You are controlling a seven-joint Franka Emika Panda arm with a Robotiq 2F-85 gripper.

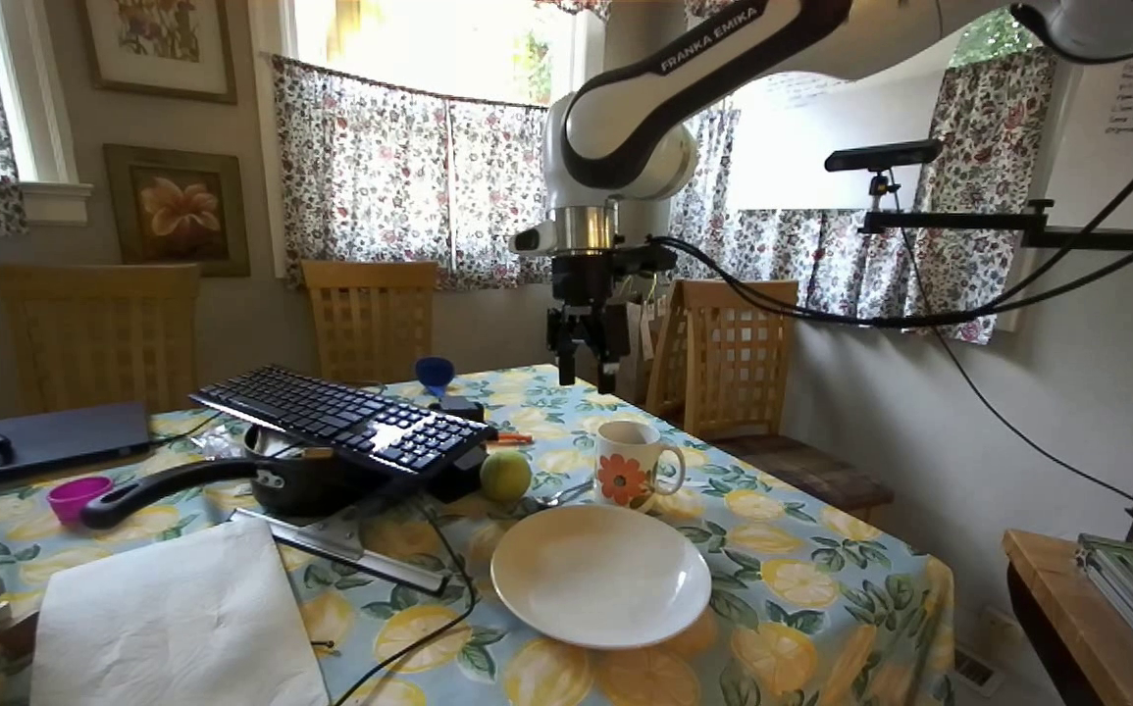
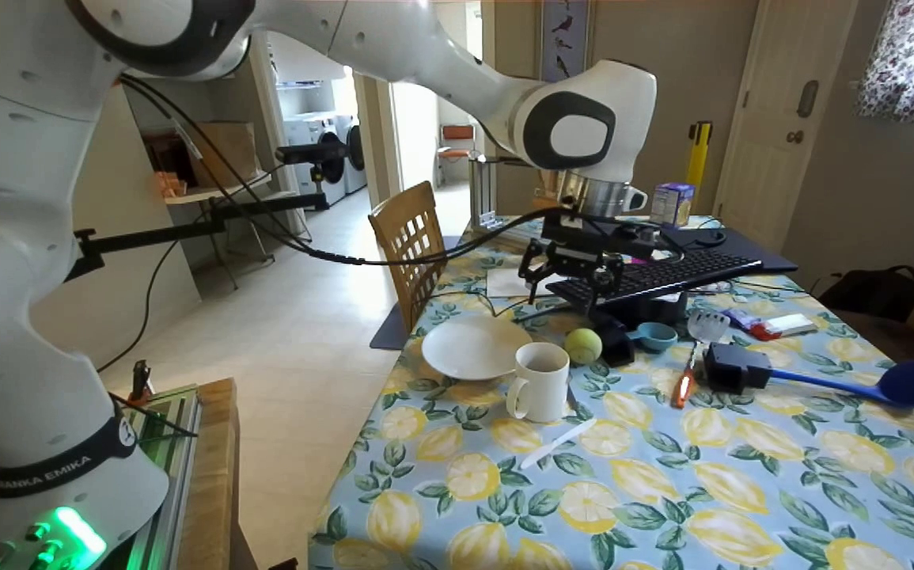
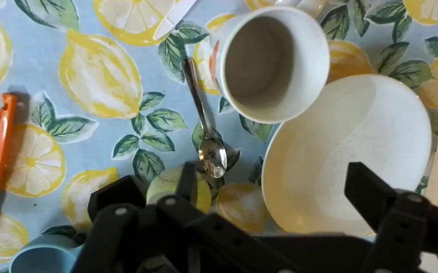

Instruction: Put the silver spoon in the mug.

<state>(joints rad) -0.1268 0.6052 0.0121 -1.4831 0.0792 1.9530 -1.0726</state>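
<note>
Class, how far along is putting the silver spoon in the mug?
Done: nothing yet; the spoon lies on the tablecloth beside the mug, which holds no spoon. In hand: nothing; the end effector hangs open and empty. Left: grasping, lifting and placing, as spoon and mug are apart.

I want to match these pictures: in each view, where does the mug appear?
In an exterior view: the mug, lower half, slightly right of centre.
In an exterior view: the mug, lower half, right of centre.
In the wrist view: the mug, upper half, right of centre.
Shared landmark: the white plate, near the mug in all three views.
</note>
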